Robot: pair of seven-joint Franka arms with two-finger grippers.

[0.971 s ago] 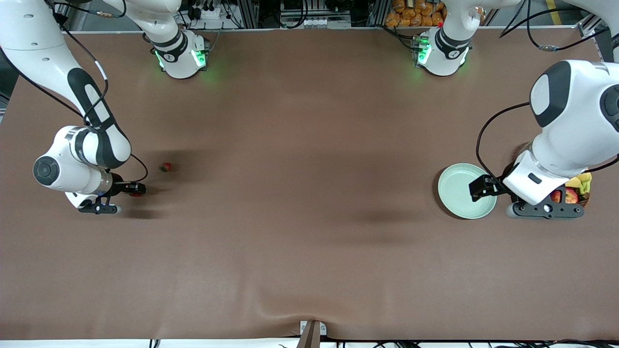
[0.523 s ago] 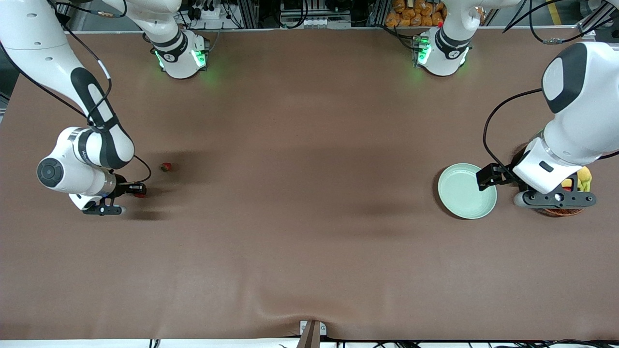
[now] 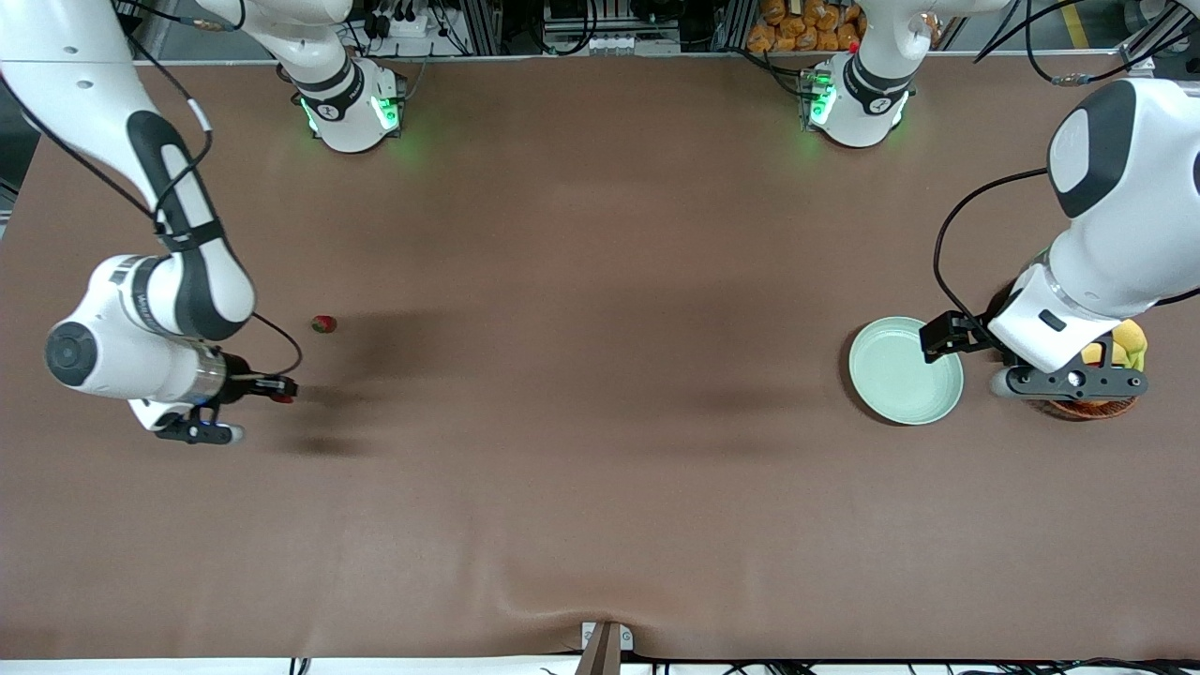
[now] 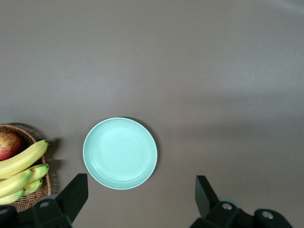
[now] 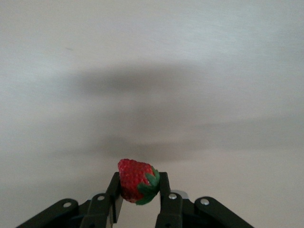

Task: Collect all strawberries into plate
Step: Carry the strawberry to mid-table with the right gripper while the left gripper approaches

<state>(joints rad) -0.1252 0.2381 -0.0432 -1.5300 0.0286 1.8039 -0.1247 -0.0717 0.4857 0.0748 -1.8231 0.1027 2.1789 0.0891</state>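
My right gripper (image 3: 279, 392) is shut on a red strawberry (image 5: 135, 183) with a green cap. It holds the berry (image 3: 283, 398) a little above the brown table at the right arm's end. A second strawberry (image 3: 323, 324) lies on the table, farther from the front camera than the spot under that gripper. The mint-green plate (image 3: 905, 370) sits at the left arm's end and holds nothing (image 4: 119, 153). My left gripper (image 3: 942, 337) hangs open over the plate's rim on the basket side, with nothing between its fingers (image 4: 141, 180).
A wicker basket (image 3: 1087, 408) with bananas (image 4: 21, 164) and an apple (image 4: 8, 145) stands beside the plate, mostly under the left arm. A wide stretch of brown table cloth (image 3: 600, 394) lies between the two arms.
My right gripper has shut on the strawberry and lifted it, drifting toward the front camera. The left arm drew back slightly from over the plate toward the basket.
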